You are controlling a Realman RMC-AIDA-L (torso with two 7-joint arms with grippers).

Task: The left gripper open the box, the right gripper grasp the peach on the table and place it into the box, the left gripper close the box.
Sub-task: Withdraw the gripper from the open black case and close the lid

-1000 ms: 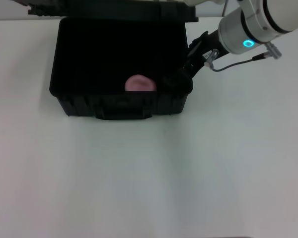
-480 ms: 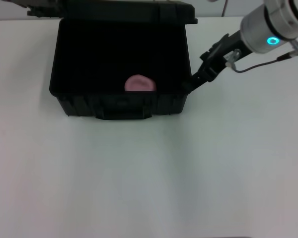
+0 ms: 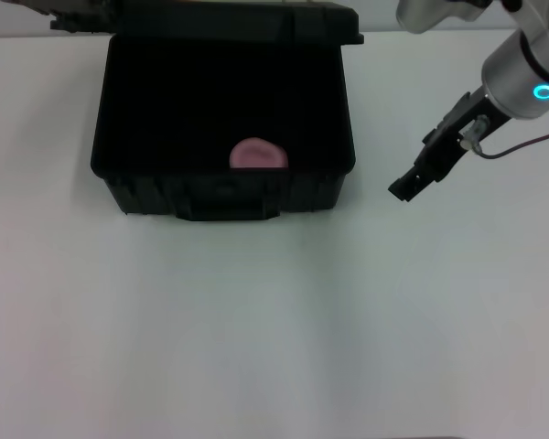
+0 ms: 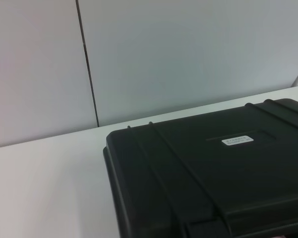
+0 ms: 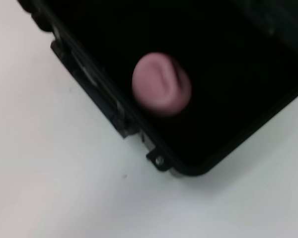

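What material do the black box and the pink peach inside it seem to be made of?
The box looks like hard moulded plastic with a matte finish: ribbed walls, stiff rim. The peach looks matte and smooth with a crease; real or imitation cannot be told.

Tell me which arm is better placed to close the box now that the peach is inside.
Left, probably. Its wrist camera looks over the top of the raised lid, while the right gripper is out over the table, beside the box, apart from it. The peach lies inside.
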